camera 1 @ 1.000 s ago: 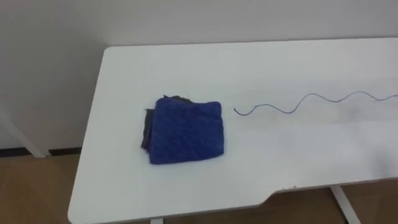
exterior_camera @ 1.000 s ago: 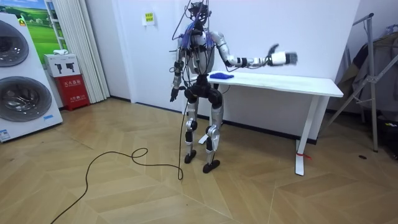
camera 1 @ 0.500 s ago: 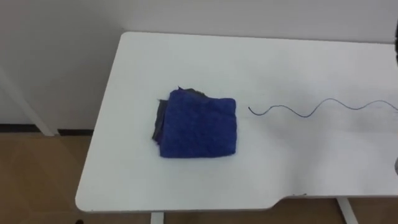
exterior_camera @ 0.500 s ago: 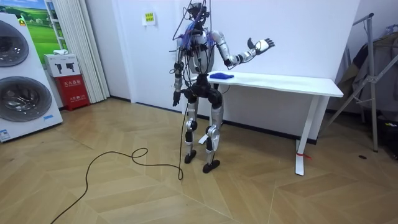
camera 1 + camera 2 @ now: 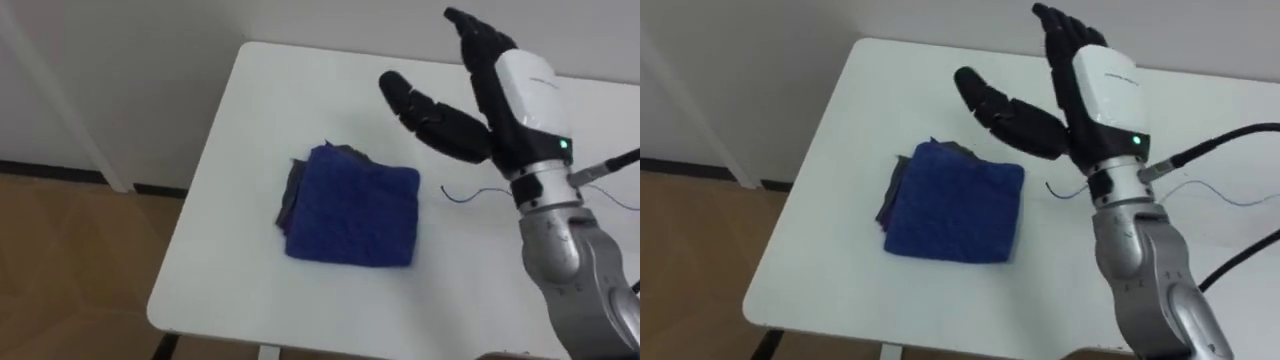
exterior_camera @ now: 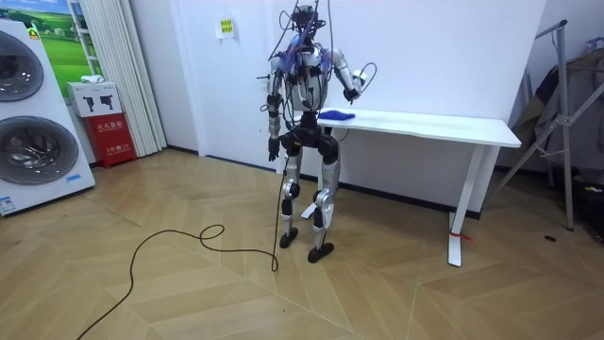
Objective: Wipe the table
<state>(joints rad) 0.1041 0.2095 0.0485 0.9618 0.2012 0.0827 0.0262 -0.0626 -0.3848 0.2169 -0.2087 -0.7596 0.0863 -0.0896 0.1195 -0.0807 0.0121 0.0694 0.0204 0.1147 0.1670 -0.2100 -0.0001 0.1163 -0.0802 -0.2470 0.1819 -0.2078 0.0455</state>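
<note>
Squiggle (image 5: pixel 468 194) behind robot hand (image 5: pixel 524 92) (cloth (image 5: pixel 352 218) beside)

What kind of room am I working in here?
Probably a test room staged as a home laundry area: washing machines at the room view's left, a wood floor, and a white table with a blue cloth by the wall.

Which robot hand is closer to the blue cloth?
Right. The right hand is raised, open, over the table just right of the blue cloth, not touching it. The left hand hangs by the robot's hip, away from the table.
</note>
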